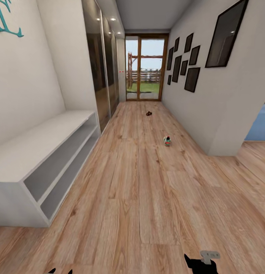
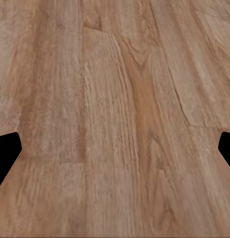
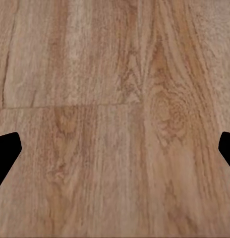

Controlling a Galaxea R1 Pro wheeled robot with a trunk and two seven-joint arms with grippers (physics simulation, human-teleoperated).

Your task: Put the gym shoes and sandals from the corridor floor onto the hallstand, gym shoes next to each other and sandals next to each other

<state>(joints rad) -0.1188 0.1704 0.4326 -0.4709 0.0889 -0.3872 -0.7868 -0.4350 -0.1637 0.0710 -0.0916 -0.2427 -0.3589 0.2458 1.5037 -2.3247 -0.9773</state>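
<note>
Both grippers hang over bare wood floor with their fingers spread wide apart and nothing between them. In the left wrist view the left gripper (image 2: 115,148) shows only as black fingertips at the two side edges, planks (image 2: 120,99) in between; the right gripper (image 3: 115,153) looks the same in its own view. In the head view the right gripper (image 1: 200,262) sits at the bottom edge, right of centre, and the left gripper's tips (image 1: 61,271) just poke in at the bottom left.

Farther out, a pale low bench (image 1: 18,160) with two open shelf tiers stands along the left wall. One gym shoe (image 1: 167,141) lies on the floor right of centre, well down the corridor. Beyond it, near the glass door (image 1: 144,67), a small dark brown thing, probably a sandal (image 1: 148,113), rests on the planks. Dark frames (image 1: 185,62) hang on the right wall.
</note>
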